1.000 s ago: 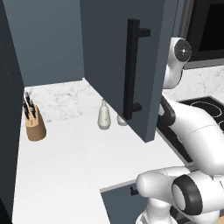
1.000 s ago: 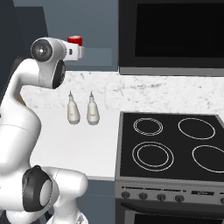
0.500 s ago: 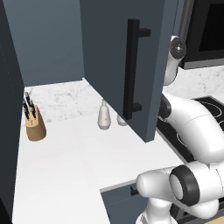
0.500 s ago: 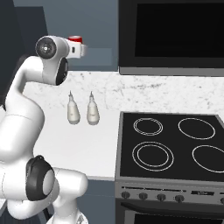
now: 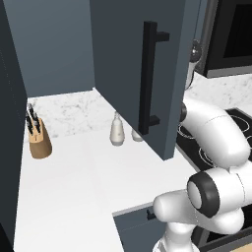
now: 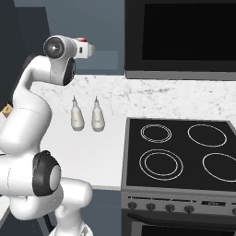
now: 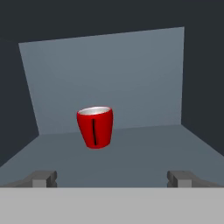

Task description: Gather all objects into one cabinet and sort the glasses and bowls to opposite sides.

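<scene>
Since the earlier frames the upper arm has swung further up and toward the cabinet, its elbow joint rising higher beside the open cabinet door (image 5: 147, 74), while the counter things have stayed put. In the hand view the gripper (image 7: 112, 177) stands wide, its two fingertips far apart and nothing between them, looking along the plain shelf (image 7: 144, 148) inside the cabinet. A glossy red mug (image 7: 95, 127) with a white inside stands upright on that shelf, left of centre and nearer the back wall, well apart from the fingertips; the dark line down its front is probably its handle seen edge-on, though the view is too coarse to be sure.

The step in hand looks like reaching for this mug. To do it well the hand should shift left until the mug sits midway between the fingers, then advance level along the shelf and close across the body, clear of the handle.

On the counter (image 5: 74, 187) below are a knife block (image 5: 38, 138) and two pale bottles (image 6: 86, 115), with the stove (image 6: 184, 156) beside them. The open door hangs close to the arm and its black bar handle (image 5: 149, 78) is on the far face, away from the elbow
</scene>
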Robot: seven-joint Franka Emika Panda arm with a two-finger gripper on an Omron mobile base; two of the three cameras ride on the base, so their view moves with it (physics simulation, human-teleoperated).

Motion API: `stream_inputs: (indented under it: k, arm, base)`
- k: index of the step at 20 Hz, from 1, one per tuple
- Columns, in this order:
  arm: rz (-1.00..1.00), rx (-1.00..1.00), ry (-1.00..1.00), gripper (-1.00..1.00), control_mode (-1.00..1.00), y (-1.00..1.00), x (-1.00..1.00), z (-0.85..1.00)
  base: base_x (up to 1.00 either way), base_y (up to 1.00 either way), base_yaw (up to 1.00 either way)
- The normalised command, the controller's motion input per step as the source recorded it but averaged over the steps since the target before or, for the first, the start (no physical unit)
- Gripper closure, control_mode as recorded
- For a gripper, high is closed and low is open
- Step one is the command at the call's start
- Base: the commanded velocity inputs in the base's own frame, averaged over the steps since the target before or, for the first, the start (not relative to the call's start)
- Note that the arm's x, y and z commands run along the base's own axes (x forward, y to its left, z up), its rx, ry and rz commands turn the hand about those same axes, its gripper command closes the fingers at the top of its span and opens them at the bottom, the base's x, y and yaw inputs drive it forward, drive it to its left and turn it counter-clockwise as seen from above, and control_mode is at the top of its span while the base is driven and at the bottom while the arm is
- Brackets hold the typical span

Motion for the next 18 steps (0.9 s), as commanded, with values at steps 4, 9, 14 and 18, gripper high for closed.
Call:
stream_inputs:
  k: [4, 9, 14, 18]
  arm:
    - [0.00, 0.00, 0.00, -1.00, -1.00, 0.05, 0.28, 0.11]
    - [0.00, 0.00, -0.02, -1.00, -1.00, 0.10, 0.04, 0.52]
    - [0.00, 0.00, -0.02, -1.00, -1.00, 0.10, 0.00, 0.50]
    - [0.00, 0.00, 0.01, -1.00, -1.00, 0.00, 0.00, 0.04]
  base:
    - [0.00, 0.00, 0.00]
    - [0.00, 0.00, 0.00]
    - [0.00, 0.00, 0.00]
    - [0.00, 0.00, 0.00]
